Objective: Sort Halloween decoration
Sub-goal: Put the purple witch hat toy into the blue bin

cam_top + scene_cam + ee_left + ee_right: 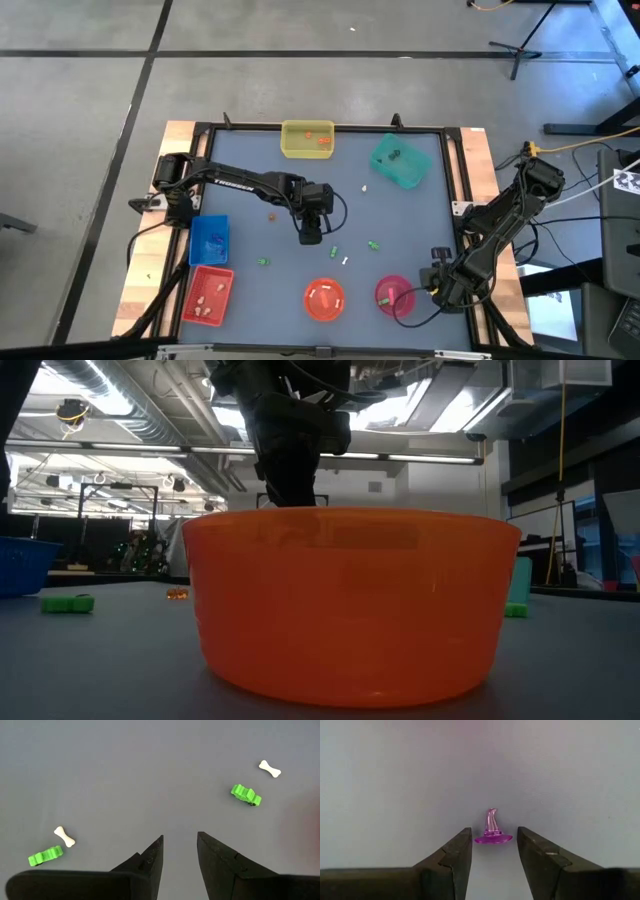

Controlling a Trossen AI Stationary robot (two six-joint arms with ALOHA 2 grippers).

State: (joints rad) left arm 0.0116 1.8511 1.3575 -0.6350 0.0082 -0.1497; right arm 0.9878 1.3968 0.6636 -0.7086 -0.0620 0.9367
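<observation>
Tiny Halloween trinkets lie scattered on the grey table: green ones (334,250) (374,243) (264,262), white bones (345,260) (269,768) and an orange one (270,212). My left gripper (312,238) hangs open over the table's middle with nothing between its fingers (180,837); a green trinket (246,794) and a bone (64,836) lie ahead of it. My right gripper (438,262) points down near the right edge and is open. A purple witch hat (493,831) lies on its side on the table between its fingertips, touched by neither.
A yellow tray (307,140) and a teal tray (400,160) stand at the far edge. A blue tray (209,240) and a red tray (208,295) are at the left. An orange bowl (324,300) and a pink bowl (393,295) sit at the near edge.
</observation>
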